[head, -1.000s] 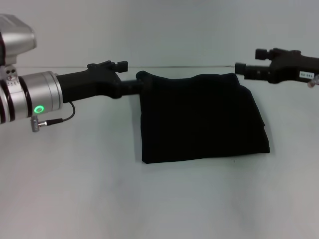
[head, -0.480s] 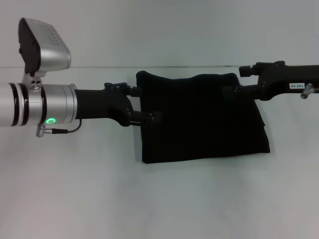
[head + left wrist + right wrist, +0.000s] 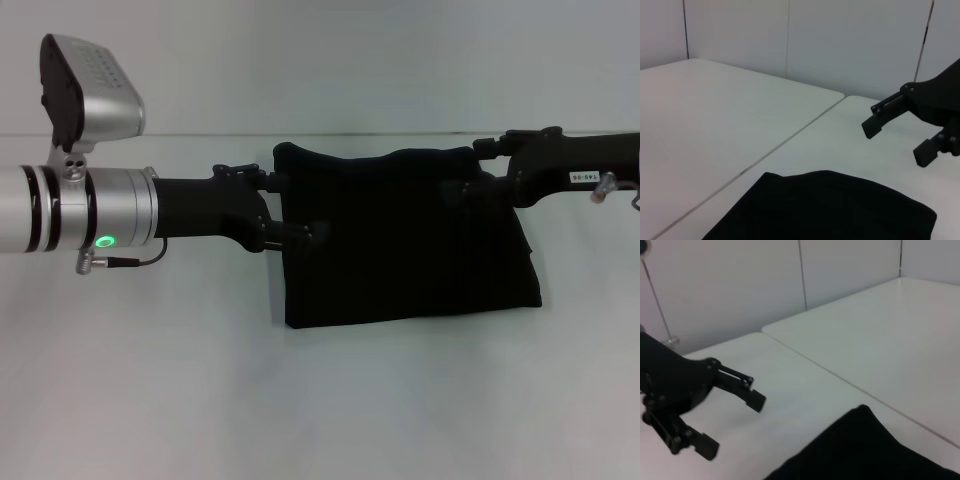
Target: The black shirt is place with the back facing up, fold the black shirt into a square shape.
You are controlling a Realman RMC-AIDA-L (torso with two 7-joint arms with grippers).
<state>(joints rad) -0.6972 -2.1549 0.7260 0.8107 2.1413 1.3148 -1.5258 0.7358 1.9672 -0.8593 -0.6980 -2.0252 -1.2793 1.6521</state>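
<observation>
The black shirt [image 3: 405,235] lies on the white table, folded into a rough square, plain side up. My left gripper [image 3: 295,207] hovers at the shirt's left edge, open, with nothing between its fingers. At the shirt's upper right corner my right gripper [image 3: 474,167] is also open and empty. The left wrist view shows the shirt [image 3: 830,212] below and the right gripper [image 3: 900,132] beyond it, its fingers spread. In the right wrist view the left gripper [image 3: 727,417] stands open beside the shirt [image 3: 875,452].
The white table [image 3: 150,380] stretches bare around the shirt, with a seam [image 3: 790,140] between two tabletops behind it. A pale wall [image 3: 330,60] rises past the table's far edge.
Both arms have swung in toward the shirt's left and right edges. The left wrist has rotated, bringing its camera housing up. The shirt has not moved.
</observation>
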